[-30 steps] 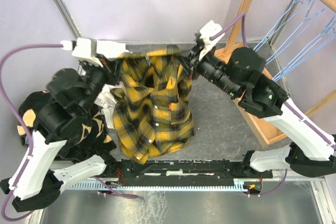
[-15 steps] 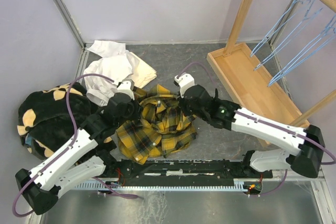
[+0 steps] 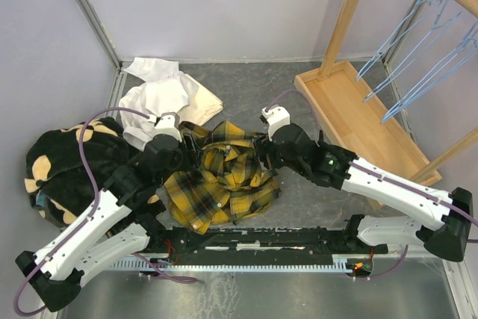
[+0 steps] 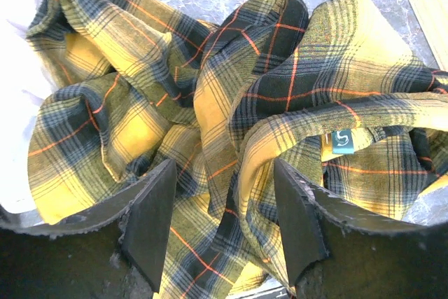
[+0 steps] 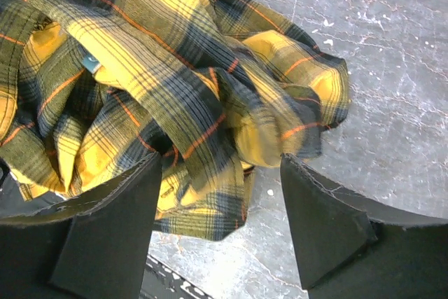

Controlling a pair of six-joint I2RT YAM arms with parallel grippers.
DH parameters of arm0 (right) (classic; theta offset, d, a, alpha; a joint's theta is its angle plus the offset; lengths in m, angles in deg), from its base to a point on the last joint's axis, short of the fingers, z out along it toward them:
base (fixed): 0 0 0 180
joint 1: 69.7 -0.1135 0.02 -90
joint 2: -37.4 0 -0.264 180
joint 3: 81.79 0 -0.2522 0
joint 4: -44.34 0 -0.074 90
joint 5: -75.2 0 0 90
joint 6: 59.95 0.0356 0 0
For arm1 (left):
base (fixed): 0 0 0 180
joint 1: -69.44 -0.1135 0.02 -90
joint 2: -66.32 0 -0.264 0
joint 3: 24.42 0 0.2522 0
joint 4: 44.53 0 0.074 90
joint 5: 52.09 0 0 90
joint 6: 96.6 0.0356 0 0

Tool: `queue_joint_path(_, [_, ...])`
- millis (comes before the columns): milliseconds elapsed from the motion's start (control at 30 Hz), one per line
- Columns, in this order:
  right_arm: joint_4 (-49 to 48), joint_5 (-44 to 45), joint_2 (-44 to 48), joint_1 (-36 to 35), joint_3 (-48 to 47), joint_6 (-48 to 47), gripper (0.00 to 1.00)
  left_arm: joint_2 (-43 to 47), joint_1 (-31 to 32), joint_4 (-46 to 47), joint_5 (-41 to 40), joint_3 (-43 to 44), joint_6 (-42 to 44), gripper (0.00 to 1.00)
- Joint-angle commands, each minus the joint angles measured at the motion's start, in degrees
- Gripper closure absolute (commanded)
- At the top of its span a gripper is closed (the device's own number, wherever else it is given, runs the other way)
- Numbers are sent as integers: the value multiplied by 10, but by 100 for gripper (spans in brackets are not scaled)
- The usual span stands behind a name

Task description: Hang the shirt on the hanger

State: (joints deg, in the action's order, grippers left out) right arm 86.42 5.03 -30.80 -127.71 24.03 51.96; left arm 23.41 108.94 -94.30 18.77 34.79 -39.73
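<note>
Since the shirt (image 3: 224, 181) lies in a crumpled heap on the table (image 3: 258, 87), between the two arms, the step in hand looks like letting go of it. Nothing is on a hanger yet.

Left gripper (image 4: 224, 173): fingers apart, hovering over the folds, nothing held. Right gripper (image 5: 220, 159): likewise apart, over the heap's right edge, nothing held.

Small teal tag (image 4: 343, 141) shows among the folds, likely at the neck.

Next move, my guess: find collar or shoulders, pinch there, and spread the cloth flat before fetching a hanger.

Hangers (image 3: 418, 57) hang on the wooden rack (image 3: 351, 102) at far right, well apart from the shirt.

White garment (image 3: 164, 98) lies just beside the heap's far-left side. Black fleece (image 3: 67, 162) sits left of the left arm. Either could get snagged in a careless pinch.
</note>
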Motion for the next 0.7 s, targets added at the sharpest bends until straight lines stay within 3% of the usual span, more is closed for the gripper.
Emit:
queue_joint_path(0, [62,27,38,2,-25,58,23,28,-2,-33,-37,36,-22,35])
queue_joint_path(167, [129,44,45,2,-38,96,11,37,-2,-70,-59,61,-23,27])
queue_joint_path(300, [123,31,48,1,-24,85,4,41,-2,-92,-69,85,-11,15])
queue_joint_path(367, [115,47,51,1,-11,97,1,43,-2,-100,-72,100,-3,13])
queue_joint_path(667, [181,103,71,1,-26,91,5,31,-3,-100,-94,166,51,13])
